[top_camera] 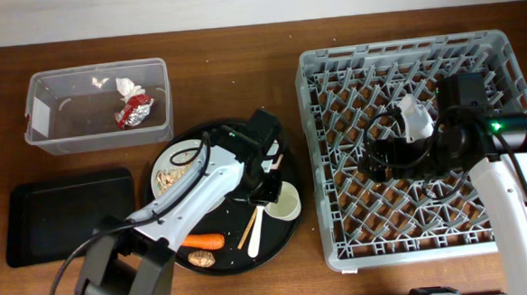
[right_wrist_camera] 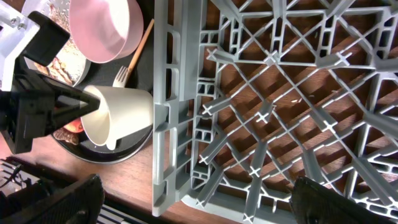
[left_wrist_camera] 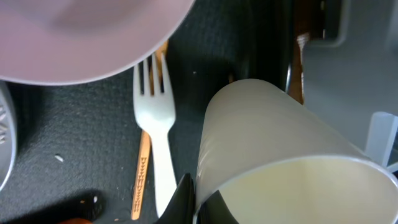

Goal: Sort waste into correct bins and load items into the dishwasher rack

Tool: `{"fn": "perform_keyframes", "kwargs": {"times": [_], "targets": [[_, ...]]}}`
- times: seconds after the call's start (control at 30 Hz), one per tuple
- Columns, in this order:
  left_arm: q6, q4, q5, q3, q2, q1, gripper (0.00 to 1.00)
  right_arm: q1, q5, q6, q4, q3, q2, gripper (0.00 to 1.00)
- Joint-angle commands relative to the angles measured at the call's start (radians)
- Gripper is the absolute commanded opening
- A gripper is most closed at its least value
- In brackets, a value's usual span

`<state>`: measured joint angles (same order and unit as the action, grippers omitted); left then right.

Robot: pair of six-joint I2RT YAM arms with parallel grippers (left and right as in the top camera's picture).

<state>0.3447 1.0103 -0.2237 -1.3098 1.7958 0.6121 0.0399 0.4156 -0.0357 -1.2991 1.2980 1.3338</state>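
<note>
Left gripper (right_wrist_camera: 84, 104) is clamped on the rim of the small white cup (top_camera: 286, 200), one finger outside the wall, the other hidden inside it. The cup is upright over the right part of the round black tray (top_camera: 277, 242), mouth facing up. We can't tell whether it's lifted or touching the tray.

Right gripper (right_wrist_camera: 199, 205) has its jaws spread wide and holds nothing. It hangs over the rack's lattice floor, near the rack's left wall.

Rest of what we see:
- The pink bowl (right_wrist_camera: 102, 28) is on the round tray just beside the cup, mostly hidden under the left arm from overhead.
- The white plastic fork (left_wrist_camera: 158, 124) lies flat on the tray beside a thin wooden stick (left_wrist_camera: 142, 174), tines toward the bowl.
- The white plate (top_camera: 169, 161) is on the tray's left side with the oat-like scraps (top_camera: 168, 180) on it.
- The carrot (top_camera: 203, 242) and brown lump (top_camera: 200, 257) sit at the tray's near edge, next to each other.
- The clear tub (top_camera: 36, 114), far left, has the red-and-silver wrapper (top_camera: 135, 111) and white tissue (top_camera: 126, 85) inside.
- The shallow black tray (top_camera: 59, 217) sits in front of the tub.
</note>
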Motion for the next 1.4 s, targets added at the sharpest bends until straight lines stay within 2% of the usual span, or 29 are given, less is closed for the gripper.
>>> {"fn": "perform_keyframes", "kwargs": {"times": [0.0,0.03,0.13,0.2,0.27,0.33,0.4,0.47,0.67,0.87,0.9,1.0,1.1,1.17,1.27,1.37], "targets": [[-0.005,0.033,-0.018,-0.064,-0.021,-0.080,0.00,-0.007,-0.010,-0.013,-0.011,0.016,-0.012,0.98],[-0.041,0.033,-0.084,-0.088,-0.041,-0.114,0.00,-0.007,-0.010,-0.014,-0.011,0.016,-0.012,0.98],[-0.188,-0.005,-0.471,-0.147,-0.089,-0.249,0.00,-0.007,0.019,-0.069,-0.008,0.016,-0.012,0.98],[-0.296,-0.084,-0.842,-0.148,-0.095,-0.318,0.00,-0.007,0.171,-0.190,-0.006,0.016,-0.012,0.98],[-0.340,-0.142,-1.074,-0.148,-0.095,-0.343,0.00,-0.007,0.399,-0.330,0.003,0.016,-0.012,0.99],[-0.339,-0.166,-1.159,-0.148,-0.095,-0.343,0.00,-0.007,0.578,-0.407,0.028,0.016,-0.012,0.98],[-0.339,-0.175,-1.220,-0.148,-0.095,-0.335,0.00,-0.007,0.653,-0.431,0.060,0.016,-0.012,0.98],[-0.339,-0.180,-1.261,-0.148,-0.095,-0.326,0.00,-0.007,0.693,-0.432,0.098,0.016,-0.012,0.98],[-0.338,-0.180,-1.261,-0.148,-0.095,-0.313,0.00,-0.011,0.898,-0.431,0.191,0.016,-0.012,0.98],[-0.338,-0.180,-1.226,-0.148,-0.095,-0.272,0.00,-0.100,0.909,-0.431,0.254,0.016,-0.012,1.00],[-0.338,-0.180,-1.220,-0.148,-0.095,-0.272,0.00,-0.105,0.909,-0.431,0.256,0.016,-0.012,0.99],[-0.338,-0.180,-1.186,-0.148,-0.095,-0.272,0.00,-0.106,0.909,-0.427,0.251,0.016,-0.012,0.88],[-0.338,-0.181,-1.181,-0.148,-0.095,-0.275,0.00,-0.106,0.908,-0.427,0.240,0.016,-0.012,0.87],[-0.338,-0.184,-1.169,-0.148,-0.095,-0.275,0.00,-0.106,0.903,-0.427,0.228,0.016,-0.012,0.81],[-0.335,-0.195,-1.164,-0.148,-0.095,-0.275,0.00,-0.106,0.801,-0.427,0.177,0.016,-0.012,0.81],[-0.330,-0.200,-1.164,-0.148,-0.095,-0.275,0.00,-0.106,0.804,-0.427,0.175,0.016,-0.012,0.80]]}}
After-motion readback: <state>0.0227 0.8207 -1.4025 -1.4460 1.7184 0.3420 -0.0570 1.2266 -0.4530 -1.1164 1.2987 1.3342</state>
